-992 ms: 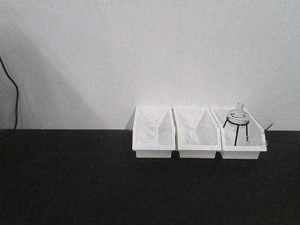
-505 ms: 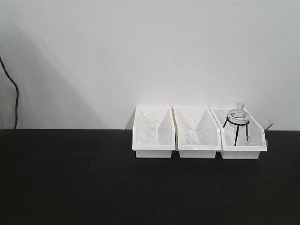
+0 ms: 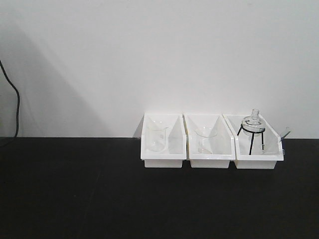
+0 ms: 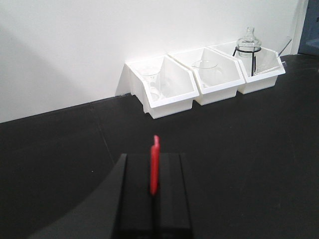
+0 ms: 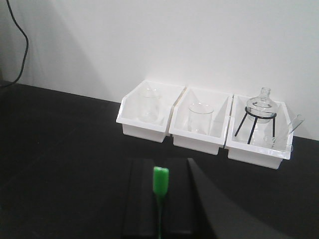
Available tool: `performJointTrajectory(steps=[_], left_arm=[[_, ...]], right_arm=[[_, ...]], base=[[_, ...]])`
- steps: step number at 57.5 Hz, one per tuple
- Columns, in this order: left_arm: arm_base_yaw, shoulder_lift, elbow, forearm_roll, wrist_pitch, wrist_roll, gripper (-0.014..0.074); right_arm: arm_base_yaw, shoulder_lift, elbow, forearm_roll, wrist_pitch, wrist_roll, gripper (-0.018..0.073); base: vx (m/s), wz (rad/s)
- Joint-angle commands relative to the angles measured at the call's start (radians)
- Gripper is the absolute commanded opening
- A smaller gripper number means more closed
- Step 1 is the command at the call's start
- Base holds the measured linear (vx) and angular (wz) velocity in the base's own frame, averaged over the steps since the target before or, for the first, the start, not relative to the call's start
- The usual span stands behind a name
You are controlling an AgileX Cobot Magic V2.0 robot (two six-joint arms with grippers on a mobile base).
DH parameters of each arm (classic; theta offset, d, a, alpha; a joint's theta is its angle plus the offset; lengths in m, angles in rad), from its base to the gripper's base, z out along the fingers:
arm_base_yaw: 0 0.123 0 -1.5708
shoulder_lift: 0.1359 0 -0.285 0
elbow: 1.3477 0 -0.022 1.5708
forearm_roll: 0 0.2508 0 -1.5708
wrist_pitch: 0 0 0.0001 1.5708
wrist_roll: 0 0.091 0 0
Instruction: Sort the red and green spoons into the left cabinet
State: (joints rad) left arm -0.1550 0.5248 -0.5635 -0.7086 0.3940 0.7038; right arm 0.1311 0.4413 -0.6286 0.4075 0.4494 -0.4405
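Note:
In the left wrist view my left gripper (image 4: 154,162) is shut on the red spoon (image 4: 154,169), which stands edge-on between the black fingers and sticks out past their tips. In the right wrist view my right gripper (image 5: 159,167) is shut on the green spoon (image 5: 160,191); its oval bowl pokes out past the fingertips and its thin handle runs back between them. Both grippers hover over the black tabletop (image 3: 75,194), short of the white bins. Neither gripper shows in the front view. The left cabinet is out of view.
Three white plastic bins stand in a row against the white wall. The left bin (image 3: 163,142) holds a glass beaker, the middle bin (image 3: 210,142) another beaker, the right bin (image 3: 254,142) a glass flask on a black tripod. A black cable (image 3: 15,107) hangs at the far left.

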Motion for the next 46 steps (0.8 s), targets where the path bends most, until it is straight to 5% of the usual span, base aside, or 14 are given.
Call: performJointTrajectory(steps=[1,46], left_arm=[[-0.005,0.003,-0.028,-0.025,-0.061,-0.008,-0.0001],[-0.005,0.004,-0.028,-0.025,-0.061,-0.008,-0.0001]], right_arm=[[-0.005,0.006,-0.028,0.012,-0.073,0.001,-0.0003],[-0.004,0.006,-0.028,0.012,-0.073,0.001,-0.0003]], base=[[0.0,0.0],[-0.03,0.03]])
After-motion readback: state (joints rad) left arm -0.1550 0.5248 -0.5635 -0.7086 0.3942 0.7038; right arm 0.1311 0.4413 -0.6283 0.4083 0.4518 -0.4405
